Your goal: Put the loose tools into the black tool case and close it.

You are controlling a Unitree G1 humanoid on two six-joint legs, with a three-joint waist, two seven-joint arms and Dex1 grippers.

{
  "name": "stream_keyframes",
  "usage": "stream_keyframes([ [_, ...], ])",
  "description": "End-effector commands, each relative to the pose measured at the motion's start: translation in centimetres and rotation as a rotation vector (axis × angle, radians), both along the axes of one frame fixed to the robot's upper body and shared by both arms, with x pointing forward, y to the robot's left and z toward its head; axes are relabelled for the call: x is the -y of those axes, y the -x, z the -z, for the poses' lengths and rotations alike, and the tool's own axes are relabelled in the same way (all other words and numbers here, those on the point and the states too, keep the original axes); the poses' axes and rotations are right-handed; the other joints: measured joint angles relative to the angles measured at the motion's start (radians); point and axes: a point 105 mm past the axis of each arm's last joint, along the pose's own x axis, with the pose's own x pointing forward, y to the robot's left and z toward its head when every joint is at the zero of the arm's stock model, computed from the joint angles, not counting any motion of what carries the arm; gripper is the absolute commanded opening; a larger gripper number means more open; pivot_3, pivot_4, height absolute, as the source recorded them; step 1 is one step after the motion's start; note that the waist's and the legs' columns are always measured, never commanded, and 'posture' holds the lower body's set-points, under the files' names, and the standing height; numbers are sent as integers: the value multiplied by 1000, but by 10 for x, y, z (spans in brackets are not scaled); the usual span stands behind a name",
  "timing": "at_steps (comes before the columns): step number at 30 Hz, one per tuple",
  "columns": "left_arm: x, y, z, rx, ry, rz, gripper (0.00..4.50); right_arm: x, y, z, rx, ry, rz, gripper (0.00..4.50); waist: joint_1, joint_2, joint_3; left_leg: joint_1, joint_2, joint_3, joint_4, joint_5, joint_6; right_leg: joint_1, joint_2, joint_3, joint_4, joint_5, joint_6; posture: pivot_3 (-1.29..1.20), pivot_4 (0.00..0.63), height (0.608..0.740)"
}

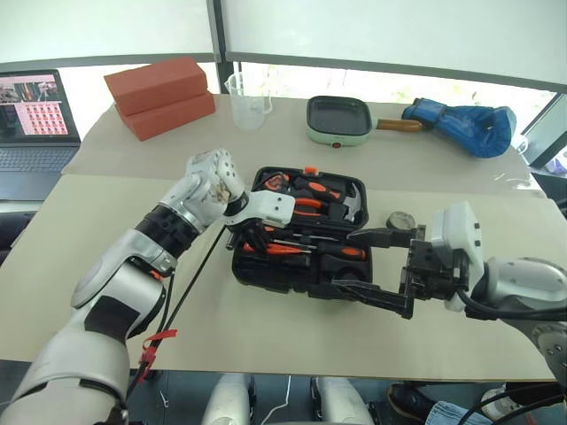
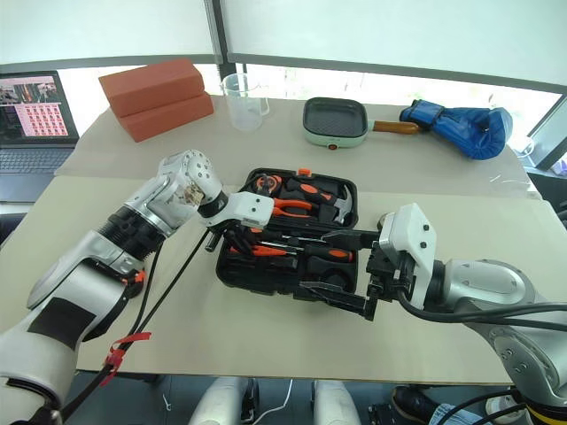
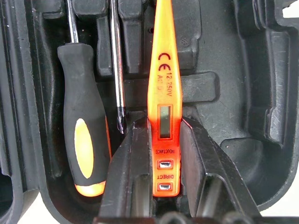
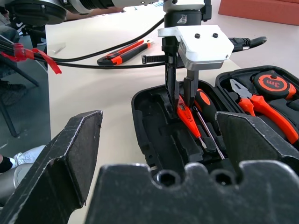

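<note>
The black tool case (image 1: 266, 276) lies open in the middle of the table. My left gripper (image 4: 180, 95) points down into its near half, shut on the slim orange tester screwdriver (image 3: 163, 93), which lies in a slot. Beside the tester, a black-and-orange-handled screwdriver (image 3: 84, 135) and a long thin shaft (image 3: 117, 60) rest in their slots. The orange-and-black utility knife (image 4: 124, 52) lies on the table left of the case. A small round roll of tape (image 1: 401, 220) sits on the table right of the case. My right gripper (image 1: 344, 259) hovers open at the case's front right corner, holding nothing.
The case's far half holds orange-handled pliers (image 4: 261, 100), a hammer (image 1: 353, 202) and a tape measure (image 4: 272, 83). Two red bricks (image 1: 159, 96), a clear measuring cup (image 1: 248, 99), a green-rimmed pan (image 1: 338, 119) and a blue glove (image 1: 465, 124) line the back. A laptop (image 1: 35, 119) stands far left.
</note>
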Motion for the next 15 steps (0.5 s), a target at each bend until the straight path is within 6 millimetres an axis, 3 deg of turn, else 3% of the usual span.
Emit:
stream_keyframes([
  [1, 5, 2, -6, -2, 45, 15, 2169, -2, 3, -5, 37, -5, -9, 4500, 1, 0, 0, 0, 0, 0, 0, 0, 0, 0, 0, 0, 0, 0, 0, 0, 150, 740],
  [8, -5, 15, -50, -4, 211, -4, 4484, 0, 4, -2, 18, -10, -3, 4500, 0, 0, 0, -1, 0, -1, 1, 0, 0, -1, 0, 0, 1, 0, 0, 0, 150, 740],
  [11, -8, 22, -65, -16, 329, -17, 4484, 1, 4, -2, 13, -8, -1, 4500, -1, 0, 0, -1, 0, -2, 1, 0, 0, -1, 0, 0, 2, 0, 0, 0, 150, 740],
  [14, -16, 24, -66, -50, 389, -77, 4484, 2, 3, -1, 10, -6, 1, 4500, 1, 0, 0, 0, 0, -2, 1, 0, 0, 0, 0, 0, 1, 0, 0, 0, 150, 740],
  [15, -18, 25, -65, -69, 426, -96, 4223, 3, 2, -2, 10, -5, 2, 4500, 0, 0, 0, 0, 0, -2, 1, 0, 0, 0, 0, 0, 1, 0, 0, 0, 150, 740],
])
